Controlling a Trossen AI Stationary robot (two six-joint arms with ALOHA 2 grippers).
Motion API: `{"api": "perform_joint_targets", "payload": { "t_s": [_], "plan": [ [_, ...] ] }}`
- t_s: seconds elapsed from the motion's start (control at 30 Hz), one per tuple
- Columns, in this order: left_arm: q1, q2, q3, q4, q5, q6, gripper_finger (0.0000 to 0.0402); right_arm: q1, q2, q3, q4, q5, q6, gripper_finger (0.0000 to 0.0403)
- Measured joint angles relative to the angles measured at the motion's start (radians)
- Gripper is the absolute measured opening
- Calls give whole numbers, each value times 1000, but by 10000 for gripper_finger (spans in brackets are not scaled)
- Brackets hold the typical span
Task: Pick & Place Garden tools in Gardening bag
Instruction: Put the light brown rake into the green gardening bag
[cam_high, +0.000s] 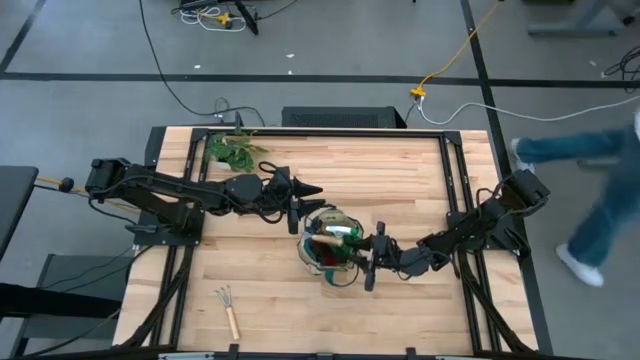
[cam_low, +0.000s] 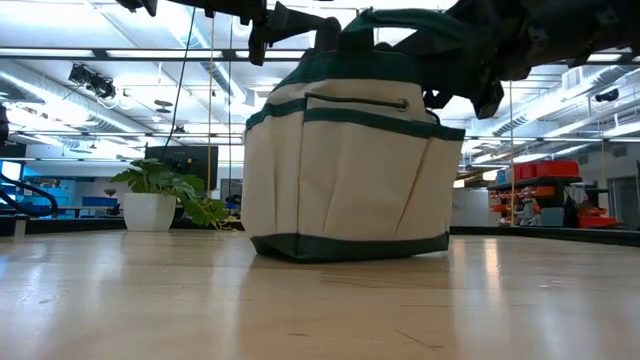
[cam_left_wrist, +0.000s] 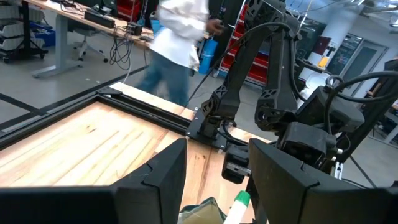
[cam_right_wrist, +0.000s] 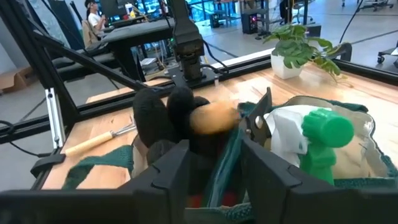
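Observation:
The cream gardening bag (cam_high: 330, 245) with green trim stands on its base mid-table; it also shows in the low view (cam_low: 345, 170). Inside it are a green round piece with a white handle (cam_right_wrist: 323, 134), pruning shears (cam_right_wrist: 258, 118), a wooden handle (cam_right_wrist: 211, 118) and dark glove-like shapes (cam_right_wrist: 158, 112). My left gripper (cam_high: 300, 207) hovers open and empty just above the bag's far-left rim (cam_left_wrist: 202, 211). My right gripper (cam_high: 365, 262) is at the bag's right rim, part open by a green loop handle. One rake (cam_high: 228, 308) lies on the table near the front-left edge. My right gripper pinches nothing between its two fingers, coming level from the table's right side. The strap shows in the gap between the fingers. The bag stays upright with its base on the table (cam_low: 350, 248).
A leafy potted plant (cam_high: 232, 150) stands at the far left of the table. A person walks past beyond the table's right edge (cam_high: 590, 200). Black frame rails (cam_high: 455, 210) border the tabletop. Bare wood lies in front of the bag (cam_high: 420, 320).

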Motion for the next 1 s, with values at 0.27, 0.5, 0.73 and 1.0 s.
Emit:
{"api": "perform_joint_targets", "payload": {
  "t_s": [0.27, 0.5, 0.73, 1.0],
  "plan": [
    [0, 0, 0, 0, 0, 0, 179, 0, 0, 0, -26, 0, 13, 160],
    [0, 0, 0, -19, 0, 26, 179, 19, -17, 0, 5, 1, -25, 160],
    [0, 0, 1, -172, 127, 110, 179, 47, -76, 0, -14, 23, -66, 160],
    [-19, 0, 1, -476, 184, 56, 179, 64, -94, 0, -41, 57, -70, 160]
  ]
}}
